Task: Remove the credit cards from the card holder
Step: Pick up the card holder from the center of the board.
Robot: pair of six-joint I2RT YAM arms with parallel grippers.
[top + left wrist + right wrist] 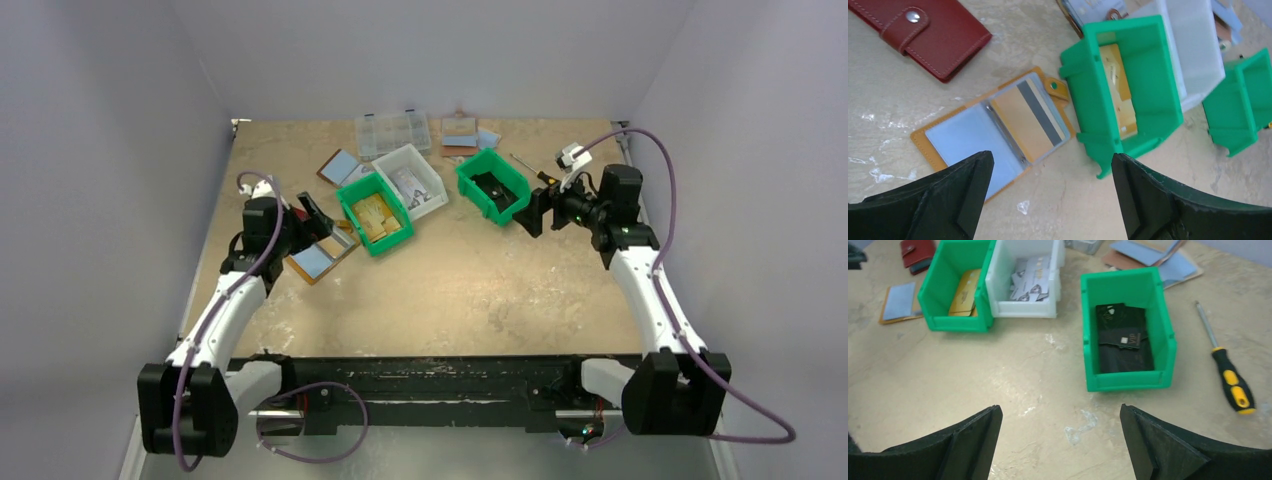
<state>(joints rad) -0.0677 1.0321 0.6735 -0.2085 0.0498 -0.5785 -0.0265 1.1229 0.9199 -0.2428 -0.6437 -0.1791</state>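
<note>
The left gripper (1050, 167) is hovering with its fingers spread wide and carrying nothing, above an open tan bifold (955, 137) whose sleeve is showing a tan card with a grey stripe (1030, 117). The right gripper (1060, 412) is hanging just as wide and empty on the right side of the table. The card holder (923, 35) is lying shut at the left of the table, further left than the tan bifold and apart from it, with its tab snapped down. Pale grey credit cards (1030, 277) are lying in the white bin (1023, 310). Whether any are sitting inside the shut holder cannot be told. If so, the step in hand is looking like an opening job. One gripper should be pinning the cover flat near the spine while the other is catching the free end of the tab and peeling it up off the snap. Each card then wants pinching at its exposed edge and drawing out along its sleeve, not lifting, so the holder is not coming up with it.
</note>
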